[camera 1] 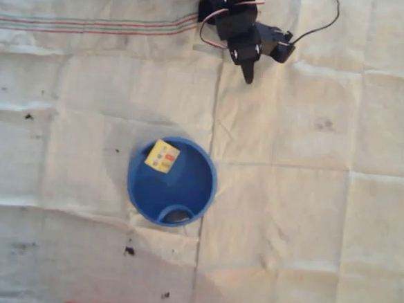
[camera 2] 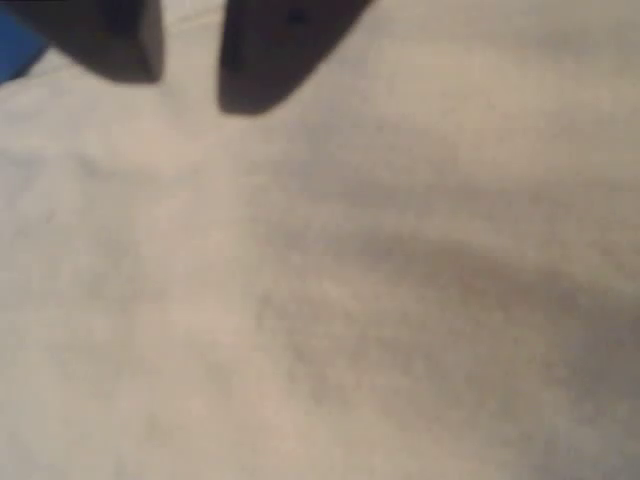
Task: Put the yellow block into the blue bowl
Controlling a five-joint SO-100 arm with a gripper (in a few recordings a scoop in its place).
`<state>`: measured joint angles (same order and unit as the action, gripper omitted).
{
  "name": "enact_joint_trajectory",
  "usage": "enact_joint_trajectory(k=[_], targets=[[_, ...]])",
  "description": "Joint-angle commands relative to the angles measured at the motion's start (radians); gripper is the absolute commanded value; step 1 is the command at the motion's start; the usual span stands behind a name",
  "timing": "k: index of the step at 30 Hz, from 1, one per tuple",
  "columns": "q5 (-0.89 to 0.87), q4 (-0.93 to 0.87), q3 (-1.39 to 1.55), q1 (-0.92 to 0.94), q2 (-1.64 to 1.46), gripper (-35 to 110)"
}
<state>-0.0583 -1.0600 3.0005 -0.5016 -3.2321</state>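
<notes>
I read the small yellow rectangular block [camera 1: 162, 156] lying inside the round blue plastic bowl [camera 1: 138, 189] against its upper wall, so the task looks done, the black two-finger gripper [camera 2: 190, 75] well apart, slightly parted and empty, over the cloth-covered table [camera 1: 309, 200].

The wrist view is blurred; its top edge cuts the gripper [camera 2: 190, 95] fingers, its left edge the bowl [camera 2: 15, 50]. Overhead, the arm [camera 1: 232, 15] is cut at the far edge.
</notes>
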Motion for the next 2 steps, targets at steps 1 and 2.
enact_joint_trajectory(k=[1, 2], targets=[[-0.014, 0.003, 0.094, -0.008, -0.106, 0], [-0.014, 0.003, 0.094, -0.008, -0.106, 0]])
